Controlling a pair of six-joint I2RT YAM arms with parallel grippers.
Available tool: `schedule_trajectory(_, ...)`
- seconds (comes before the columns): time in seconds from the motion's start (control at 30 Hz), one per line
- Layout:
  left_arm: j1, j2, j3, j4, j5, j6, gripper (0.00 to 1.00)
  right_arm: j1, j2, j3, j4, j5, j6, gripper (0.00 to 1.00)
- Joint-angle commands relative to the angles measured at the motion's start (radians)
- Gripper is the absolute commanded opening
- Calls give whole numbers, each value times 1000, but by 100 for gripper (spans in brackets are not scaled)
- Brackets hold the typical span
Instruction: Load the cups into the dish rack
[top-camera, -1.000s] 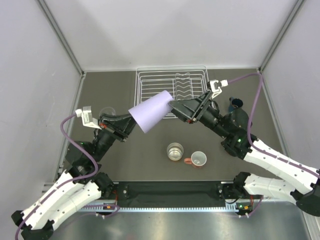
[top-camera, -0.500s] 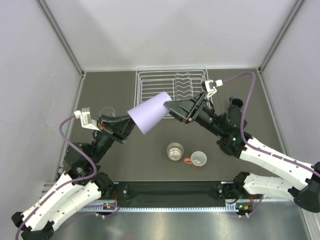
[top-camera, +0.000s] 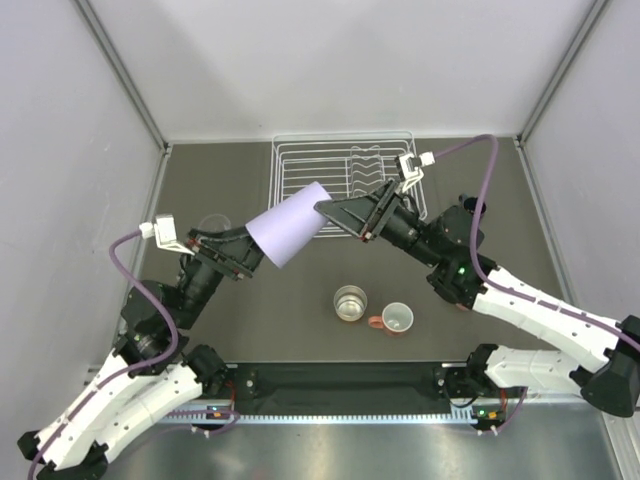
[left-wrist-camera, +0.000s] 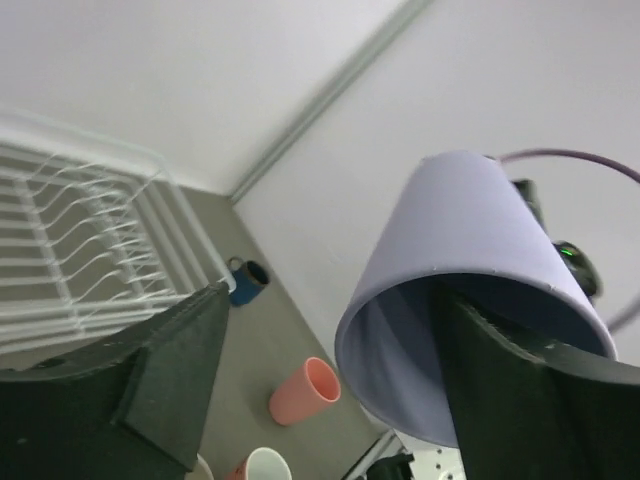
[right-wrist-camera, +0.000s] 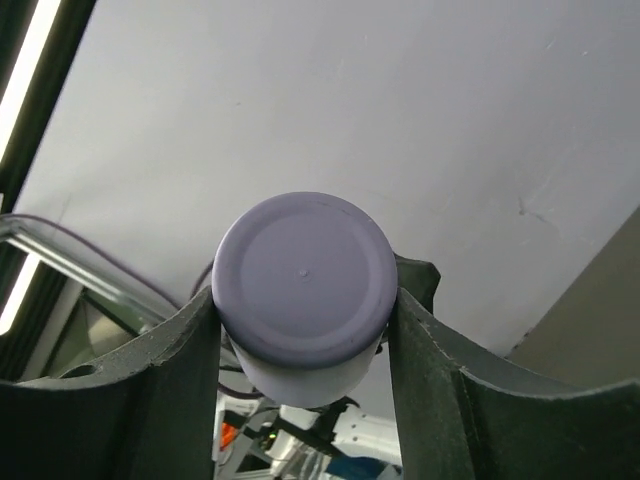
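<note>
The lavender tumbler (top-camera: 287, 228) hangs tilted in the air in front of the dish rack (top-camera: 300, 165), between my two grippers. My right gripper (top-camera: 332, 212) is shut on its closed base (right-wrist-camera: 303, 285), a finger pressed to each side. My left gripper (top-camera: 252, 250) is open at the mouth end: one finger sits inside the rim (left-wrist-camera: 420, 420), the other stands well clear of the wall. On the table lie the steel cup (top-camera: 350, 302), the salmon mug (top-camera: 396, 318) and the dark blue mug (top-camera: 472, 208). The pink tumbler (left-wrist-camera: 305, 392) stands upright.
The dish rack (left-wrist-camera: 80, 250) stands against the back wall, its plate prongs in the right half. Side walls close in the table on the left and right. The right arm reaches over the table's right half and partly covers the blue mug.
My left gripper has opened and let go of the tumbler's rim. My right gripper has closed on the tumbler's base. The tumbler and both grippers have shifted slightly left.
</note>
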Motion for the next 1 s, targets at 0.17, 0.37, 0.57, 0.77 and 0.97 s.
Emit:
schedule_trajectory(0.17, -1, -29, 142, -596, -412, -88, 95, 14, 16, 223, -336, 239, -414, 0)
schedule_trajectory(0.37, -1, -26, 156, -742, -492, -93, 92, 14, 199, 353, -416, 511, -731, 0)
schedule_trajectory(0.57, -1, -19, 111, -739, -427, -38, 88, 4, 504, 505, -322, 766, -983, 0)
schedule_trajectory(0.77, -1, 1, 80, -773, -390, 11, 73, -18, 805, 680, -140, 892, -1245, 0)
schedule_trajectory(0.97, -1, -11, 70, -813, -413, 45, 77, -102, 1026, 938, -242, 890, -1218, 0)
